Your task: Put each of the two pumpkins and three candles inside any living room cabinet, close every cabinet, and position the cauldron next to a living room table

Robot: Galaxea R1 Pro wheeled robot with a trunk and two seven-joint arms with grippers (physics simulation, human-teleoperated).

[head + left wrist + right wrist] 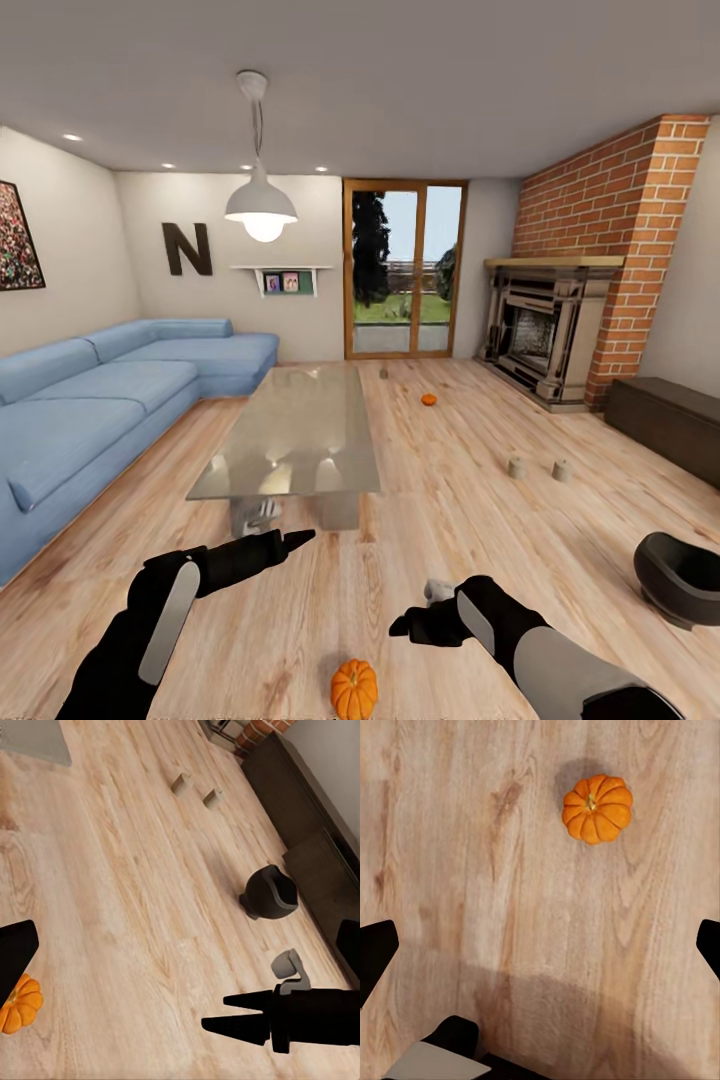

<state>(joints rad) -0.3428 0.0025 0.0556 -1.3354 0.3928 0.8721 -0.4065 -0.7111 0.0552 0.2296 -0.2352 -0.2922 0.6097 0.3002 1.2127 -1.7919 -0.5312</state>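
right gripper (405, 628) jaws apart above small orange ribbed pumpkin (354, 688), frame bottom; round pumpkin could roll off. left gripper (300, 540) seemed open.

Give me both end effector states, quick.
Left end effector: open, holding nothing.
Right end effector: open, empty, above the floor near a pumpkin.

Two pumpkins are counted on the floor: one close by (354, 688), one farther off (428, 399). Three candles are seen: two side by side (517, 467) (562, 470), one distant (384, 372). One cauldron (682, 578) is counted.
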